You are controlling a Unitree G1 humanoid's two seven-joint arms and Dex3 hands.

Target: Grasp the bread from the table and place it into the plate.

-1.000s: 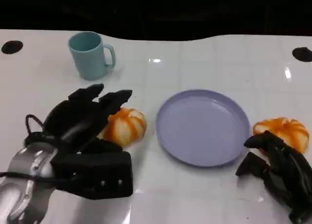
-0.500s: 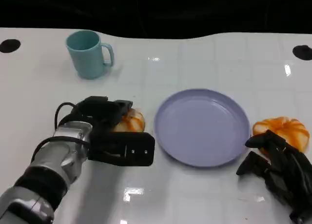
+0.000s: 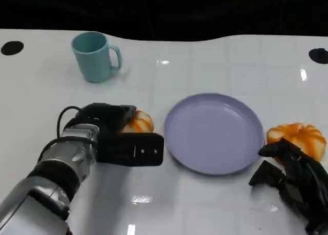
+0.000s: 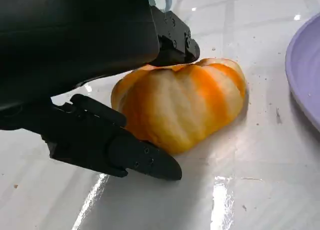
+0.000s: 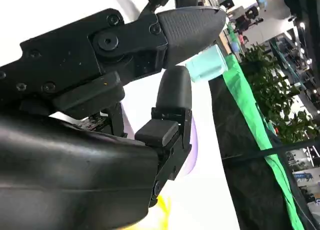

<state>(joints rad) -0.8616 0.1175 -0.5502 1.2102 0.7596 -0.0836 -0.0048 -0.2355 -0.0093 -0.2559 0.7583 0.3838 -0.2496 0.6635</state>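
An orange-and-white striped bread roll point(image 3: 139, 122) lies on the white table just left of the lilac plate point(image 3: 212, 132). My left hand point(image 3: 115, 136) covers it from the near-left. In the left wrist view the fingers point(image 4: 170, 39) lie on top of the roll point(image 4: 190, 102) and the thumb point(image 4: 125, 150) is held open at its near side; the roll still rests on the table. A second striped roll point(image 3: 298, 136) sits right of the plate. My right hand point(image 3: 296, 179) is held just above the table just in front of it, fingers apart, holding nothing.
A teal mug point(image 3: 94, 56) stands at the back left, well beyond my left hand. The table's dark far edge runs behind it. The right wrist view shows the mug point(image 5: 207, 65) and a sliver of the plate point(image 5: 193, 140) past my right hand's fingers.
My left hand came down and forward onto the left roll and is still open around it. The right hand has stayed where it was.
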